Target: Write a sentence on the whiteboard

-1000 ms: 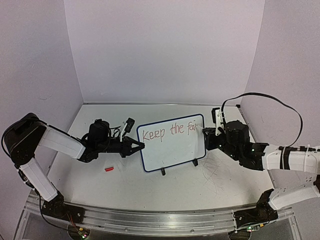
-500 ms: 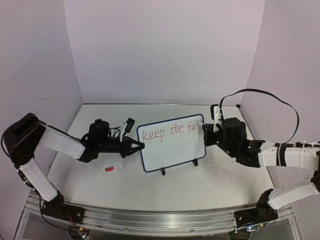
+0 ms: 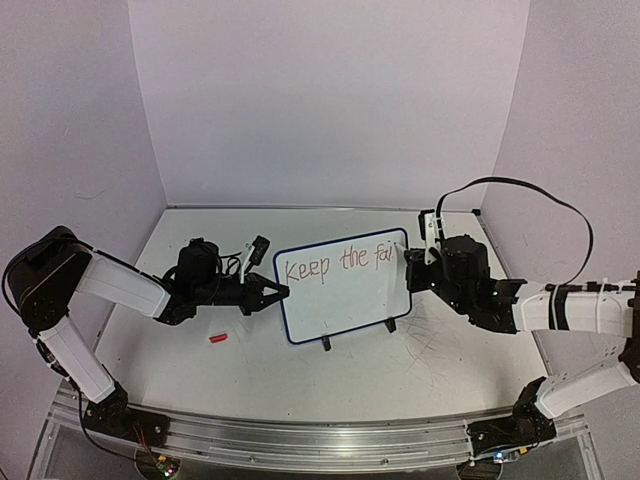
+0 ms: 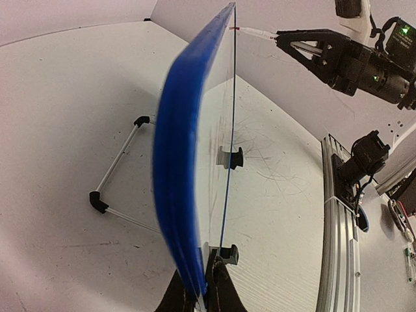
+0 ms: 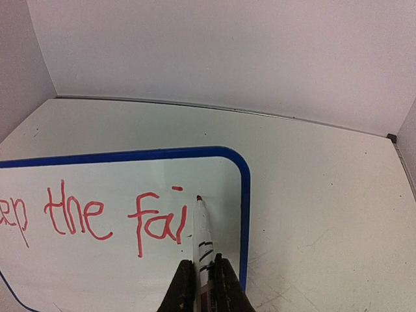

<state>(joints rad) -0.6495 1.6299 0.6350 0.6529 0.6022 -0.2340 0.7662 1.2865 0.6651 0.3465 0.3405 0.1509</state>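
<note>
Since a second ago the right arm has shifted a little up and toward the board, carrying its marker (image 5: 203,237) closer to the top right corner; the left arm and the board have not moved.

The whiteboard (image 3: 345,300) stands tilted on the white table (image 3: 300,385), near its middle, propped on two black clip feet (image 3: 326,343). The left gripper (image 3: 275,293) reaches in from the side, its fingers closed on the board's blue left edge. In the left wrist view that edge (image 4: 188,162) runs down the frame, pinched between the fingers at the bottom.

The right gripper (image 5: 200,270) is clamped around the white marker, which points up and away from the wrist camera. Its red tip sits just right of the last letter, inside the blue rim – whether it touches the surface I cannot tell.

The sentence (image 5: 97,218) is unfinished – red handwritten letters along the board's upper part read "Keep the fai".

A small red object (image 3: 218,339) lies on the table, near the left arm and apart from the board.
</note>
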